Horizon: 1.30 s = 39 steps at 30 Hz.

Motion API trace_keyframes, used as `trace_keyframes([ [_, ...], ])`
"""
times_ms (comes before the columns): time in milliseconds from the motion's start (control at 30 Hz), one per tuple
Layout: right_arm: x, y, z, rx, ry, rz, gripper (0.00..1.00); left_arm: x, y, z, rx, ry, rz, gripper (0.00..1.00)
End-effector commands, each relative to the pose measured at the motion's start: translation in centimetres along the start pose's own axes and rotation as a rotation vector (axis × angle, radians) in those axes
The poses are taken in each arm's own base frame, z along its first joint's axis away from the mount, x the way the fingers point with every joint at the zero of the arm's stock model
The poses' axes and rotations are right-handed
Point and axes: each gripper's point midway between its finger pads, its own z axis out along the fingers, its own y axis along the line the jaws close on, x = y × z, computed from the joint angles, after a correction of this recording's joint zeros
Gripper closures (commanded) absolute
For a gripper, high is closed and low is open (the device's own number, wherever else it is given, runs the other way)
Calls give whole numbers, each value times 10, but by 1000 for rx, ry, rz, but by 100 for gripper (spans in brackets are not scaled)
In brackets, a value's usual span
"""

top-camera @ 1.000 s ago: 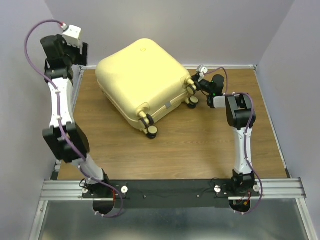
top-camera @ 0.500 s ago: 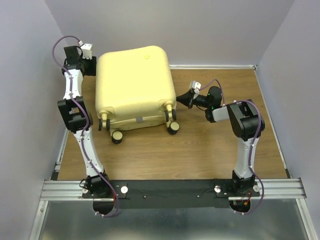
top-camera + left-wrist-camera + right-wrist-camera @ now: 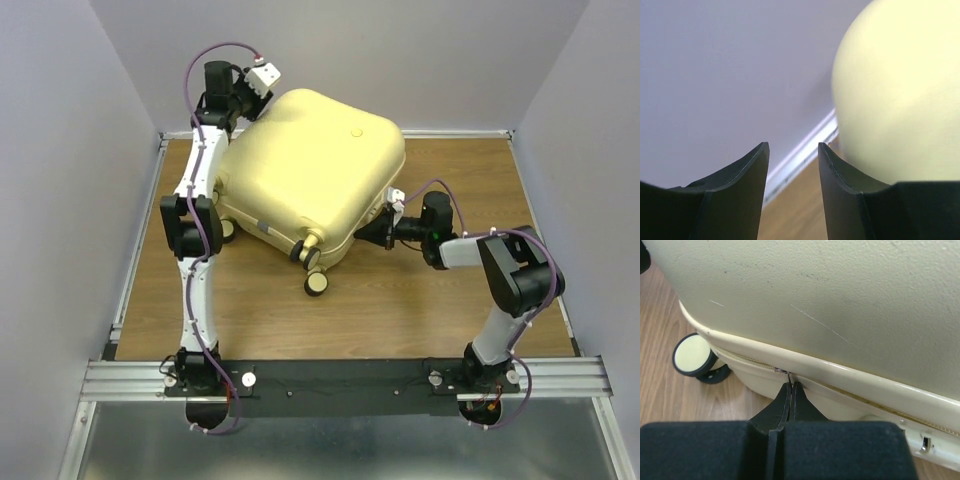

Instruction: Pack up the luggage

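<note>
Luggage lay closed mid-table, R gripper pressed together on the zipper pull at its seam, L gripper spread & empty by far corner; packing approx. done, zipping prob. left.

Whether the right gripper pinches the zipper pull is too small to tell.

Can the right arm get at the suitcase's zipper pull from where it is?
Likely yes: the right gripper, fingers shut, has its tips at the zipper pull of the suitcase, nothing in between.
</note>
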Motion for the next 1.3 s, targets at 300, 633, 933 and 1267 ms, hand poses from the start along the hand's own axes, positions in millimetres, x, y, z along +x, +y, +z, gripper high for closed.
trace_keyframes([
  [300, -50, -50, 20, 330, -25, -12, 99, -130, -53, -134, 171, -192, -149, 4],
  [633, -53, -47, 62, 336, -19, 47, 99, -30, -150, -258, 371, 157, -200, 4],
  [933, -53, -38, 105, 363, 16, 129, 99, 8, -218, -296, 466, 266, -153, 3],
  [1267, -55, -34, 115, 390, 18, 118, 100, 20, -236, -291, 523, 292, -126, 3],
])
